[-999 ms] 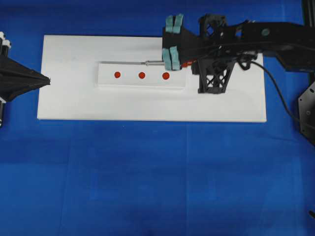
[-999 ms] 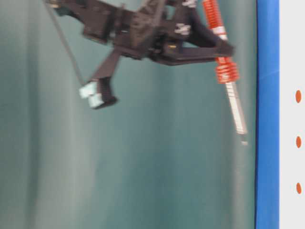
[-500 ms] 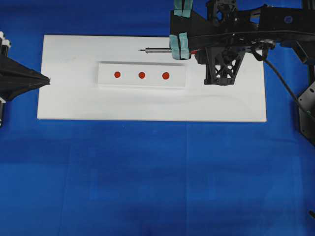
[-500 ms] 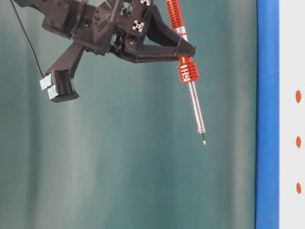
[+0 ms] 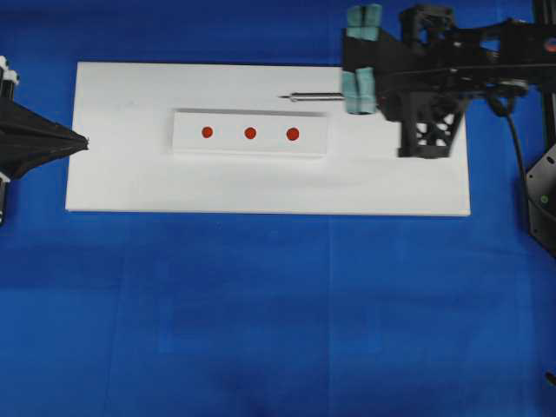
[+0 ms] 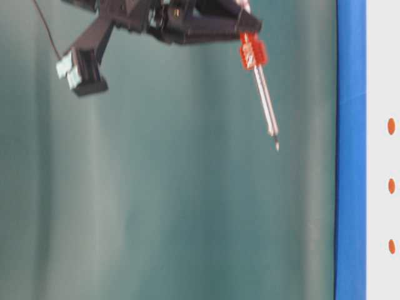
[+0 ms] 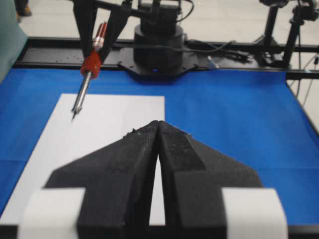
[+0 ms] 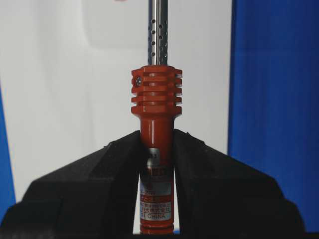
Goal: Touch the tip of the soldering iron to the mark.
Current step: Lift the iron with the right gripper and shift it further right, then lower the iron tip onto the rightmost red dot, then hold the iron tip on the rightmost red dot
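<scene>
The soldering iron [image 8: 153, 129] is hanging above the white board [image 5: 130, 174], clamped by its red handle in my right gripper's [image 8: 154, 164] jaws, shaft pointing toward the nearest red mark [image 5: 293, 134]; left gripper [image 7: 155, 149] jaws together, idling far off.

Robotics lab: blue-covered bench [image 5: 261, 330] (camera stands [image 7: 294, 30] behind).
</scene>
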Controlling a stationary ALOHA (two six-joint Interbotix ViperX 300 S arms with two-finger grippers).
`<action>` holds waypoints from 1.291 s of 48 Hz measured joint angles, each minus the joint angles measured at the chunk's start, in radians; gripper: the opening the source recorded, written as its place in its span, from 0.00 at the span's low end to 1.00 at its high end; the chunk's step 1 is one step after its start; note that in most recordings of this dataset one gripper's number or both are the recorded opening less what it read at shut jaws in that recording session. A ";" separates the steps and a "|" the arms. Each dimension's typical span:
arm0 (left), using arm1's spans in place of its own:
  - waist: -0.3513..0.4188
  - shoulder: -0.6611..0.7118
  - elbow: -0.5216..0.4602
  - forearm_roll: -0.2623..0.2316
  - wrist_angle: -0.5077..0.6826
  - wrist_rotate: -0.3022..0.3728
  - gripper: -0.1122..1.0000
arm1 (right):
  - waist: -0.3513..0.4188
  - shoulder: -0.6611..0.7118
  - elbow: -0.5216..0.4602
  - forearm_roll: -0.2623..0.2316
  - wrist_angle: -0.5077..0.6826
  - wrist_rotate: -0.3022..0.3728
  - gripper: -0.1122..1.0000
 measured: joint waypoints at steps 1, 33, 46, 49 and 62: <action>0.000 0.000 0.000 0.000 -0.002 0.000 0.10 | 0.000 -0.008 0.008 0.002 0.002 0.000 0.16; -0.002 0.000 0.000 0.000 0.000 0.000 0.10 | 0.002 -0.003 0.069 0.015 0.002 0.002 0.16; 0.000 0.000 0.000 0.000 0.000 0.000 0.10 | 0.002 0.063 0.112 0.034 -0.084 0.002 0.16; 0.000 0.000 0.000 0.000 0.000 0.000 0.10 | 0.002 0.075 0.121 0.035 -0.107 0.003 0.16; 0.000 0.000 0.000 0.002 0.000 0.002 0.10 | 0.002 0.143 0.149 0.037 -0.173 0.000 0.16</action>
